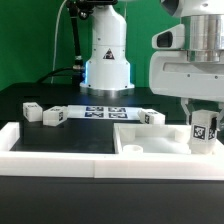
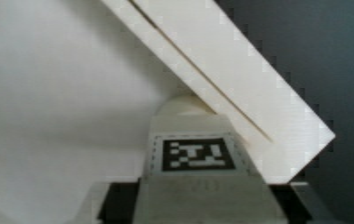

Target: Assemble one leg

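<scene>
My gripper (image 1: 203,132) is shut on the leg (image 1: 203,127), a small white post with a black-and-white tag. It holds the leg upright at the exterior view's right, over the right corner of the large flat white plate (image 1: 148,141) with round holes. In the wrist view the leg (image 2: 200,150) stands between my dark fingers (image 2: 126,200), tag facing the camera. My gripper (image 2: 200,206) is closed against its sides. The plate (image 2: 58,90) and its thick edge (image 2: 218,70) lie under the leg. Whether the leg's lower end touches the plate is hidden.
Two more white legs (image 1: 30,112) (image 1: 53,116) lie at the exterior view's left, and another (image 1: 152,117) lies behind the plate. The marker board (image 1: 105,110) lies before the robot base (image 1: 106,60). A white raised border (image 1: 60,142) runs along the front.
</scene>
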You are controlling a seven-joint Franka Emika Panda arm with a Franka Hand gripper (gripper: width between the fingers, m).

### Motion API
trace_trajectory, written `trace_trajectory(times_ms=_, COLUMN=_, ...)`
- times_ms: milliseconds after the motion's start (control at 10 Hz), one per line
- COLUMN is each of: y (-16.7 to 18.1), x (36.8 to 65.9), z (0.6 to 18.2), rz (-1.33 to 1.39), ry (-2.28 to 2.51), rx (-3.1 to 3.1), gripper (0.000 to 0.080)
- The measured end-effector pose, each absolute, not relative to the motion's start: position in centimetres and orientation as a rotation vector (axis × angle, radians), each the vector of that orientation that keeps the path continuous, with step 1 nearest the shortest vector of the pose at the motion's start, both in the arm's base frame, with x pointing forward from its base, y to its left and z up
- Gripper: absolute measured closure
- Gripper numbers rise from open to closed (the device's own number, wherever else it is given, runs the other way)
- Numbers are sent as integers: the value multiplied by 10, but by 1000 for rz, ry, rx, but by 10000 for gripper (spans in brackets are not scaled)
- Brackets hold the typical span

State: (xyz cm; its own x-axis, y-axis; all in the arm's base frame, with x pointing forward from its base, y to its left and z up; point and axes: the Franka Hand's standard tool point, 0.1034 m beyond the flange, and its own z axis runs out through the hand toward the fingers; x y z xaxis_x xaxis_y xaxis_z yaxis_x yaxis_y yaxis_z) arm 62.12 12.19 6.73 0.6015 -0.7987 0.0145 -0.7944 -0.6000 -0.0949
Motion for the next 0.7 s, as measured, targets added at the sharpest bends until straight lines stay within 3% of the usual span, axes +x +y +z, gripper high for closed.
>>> trace_trajectory(times_ms=300, y=125, x=620, z=68, rz=-82, ry=1880, rx=-2425, gripper=508)
trace_trajectory(times_ms=700, y=124, x=621, z=68, rz=-48, ry=2069, rx=-2233, gripper=503)
